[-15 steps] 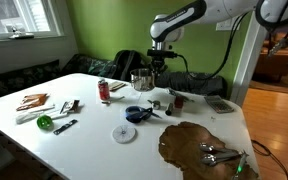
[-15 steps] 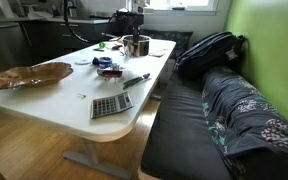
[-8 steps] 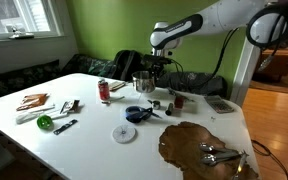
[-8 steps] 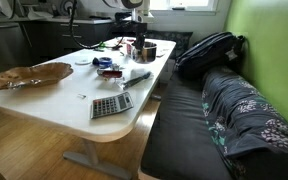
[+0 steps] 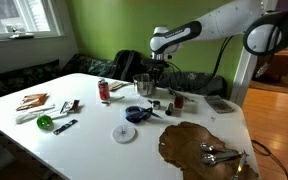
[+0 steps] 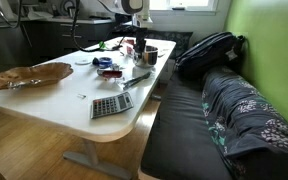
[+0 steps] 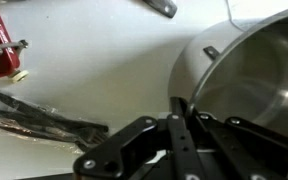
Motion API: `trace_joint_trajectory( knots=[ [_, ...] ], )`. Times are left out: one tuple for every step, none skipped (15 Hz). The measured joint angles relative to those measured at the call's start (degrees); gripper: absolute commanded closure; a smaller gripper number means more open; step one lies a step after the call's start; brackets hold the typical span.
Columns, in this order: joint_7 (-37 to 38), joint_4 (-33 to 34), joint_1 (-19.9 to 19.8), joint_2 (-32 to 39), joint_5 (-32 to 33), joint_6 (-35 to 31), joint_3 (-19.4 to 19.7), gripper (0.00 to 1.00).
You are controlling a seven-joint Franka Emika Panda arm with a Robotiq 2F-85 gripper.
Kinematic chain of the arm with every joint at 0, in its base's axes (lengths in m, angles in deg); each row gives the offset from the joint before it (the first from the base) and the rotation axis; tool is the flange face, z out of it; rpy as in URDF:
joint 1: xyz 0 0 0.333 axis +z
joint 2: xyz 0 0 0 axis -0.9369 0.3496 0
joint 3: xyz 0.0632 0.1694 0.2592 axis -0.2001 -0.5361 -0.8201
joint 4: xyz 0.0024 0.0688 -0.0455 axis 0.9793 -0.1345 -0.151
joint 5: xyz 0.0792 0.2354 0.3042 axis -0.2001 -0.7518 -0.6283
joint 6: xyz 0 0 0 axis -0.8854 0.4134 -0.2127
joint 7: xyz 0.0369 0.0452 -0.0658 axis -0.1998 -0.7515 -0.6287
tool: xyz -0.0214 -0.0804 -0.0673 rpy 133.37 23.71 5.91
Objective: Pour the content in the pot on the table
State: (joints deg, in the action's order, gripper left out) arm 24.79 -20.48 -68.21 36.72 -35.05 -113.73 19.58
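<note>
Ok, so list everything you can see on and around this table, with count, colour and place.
Smooth-topped table: one, white, fills the middle.
Shiny stainless-steel saucepan: one, silver, far part of the table.
Can: one, red, on the table beside the saucepan.
Roundish piece: one, dark blue, on the table in front of the saucepan.
Flat round disc: one, white, nearer the camera than the blue piece.
Irregular wooden slab: one, brown, at a table corner.
Calculator: one, grey, near the table edge.
Backpack: one, black, on the bench.
Gripper: one, black, at the saucepan's rim; jaws nearly shut.
</note>
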Motion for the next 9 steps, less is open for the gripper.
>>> trace_joint_trajectory(
  knots=[
    [0.08, 0.43, 0.01, 0.11, 0.01, 0.35, 0.02, 0.56],
    [0.13, 0.9, 0.02, 0.12, 0.01, 0.74, 0.03, 0.49],
    [0.16, 1.51, 0.03, 0.11, 0.01, 1.08, 0.03, 0.4],
    [0.16, 2.18, 0.04, 0.1, 0.01, 1.45, 0.03, 0.33],
    [0.16, 2.82, 0.05, 0.05, 0.01, 1.7, 0.03, 0.25],
    [0.16, 3.51, 0.06, -0.1, 0.01, 1.74, 0.03, 0.18],
    [0.07, 4.31, 0.07, -0.37, 0.01, 1.74, 0.03, 0.12],
    [-0.41, 5.11, 0.09, -0.87, 0.01, 1.71, 0.01, 0.03],
    [-2.1, 5.86, 0.14, -1.58, 0.01, 1.63, -0.14, 0.21]
  ],
)
